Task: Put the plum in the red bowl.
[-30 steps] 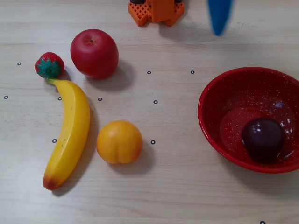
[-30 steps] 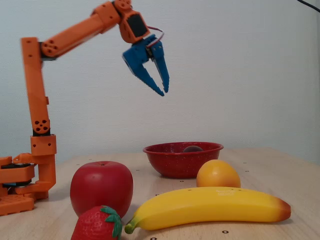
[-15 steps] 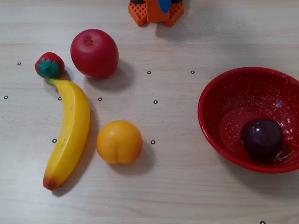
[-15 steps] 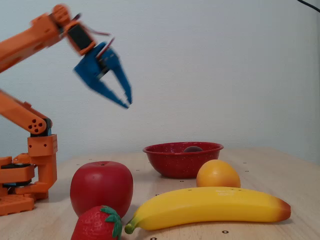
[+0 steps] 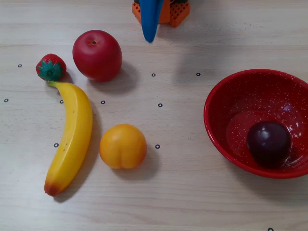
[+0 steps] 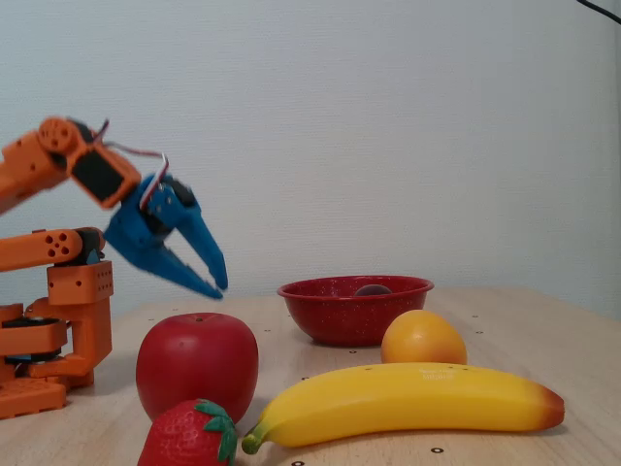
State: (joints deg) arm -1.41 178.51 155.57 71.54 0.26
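The dark purple plum point(image 5: 268, 142) lies inside the red speckled bowl point(image 5: 226, 108) at the right in a fixed view. In a fixed view from the side only the plum's top point(image 6: 373, 289) shows above the bowl's rim point(image 6: 330, 311). My blue gripper point(image 6: 215, 284) hangs in the air at the left, well away from the bowl, jaws open and empty. Only its blue tip point(image 5: 150, 24) shows at the top edge in a fixed view from above.
A red apple point(image 5: 97, 55), a strawberry point(image 5: 50, 67), a banana point(image 5: 72, 137) and an orange fruit point(image 5: 123, 146) lie on the wooden table left of the bowl. The arm's orange base point(image 6: 53, 330) stands at the table's back.
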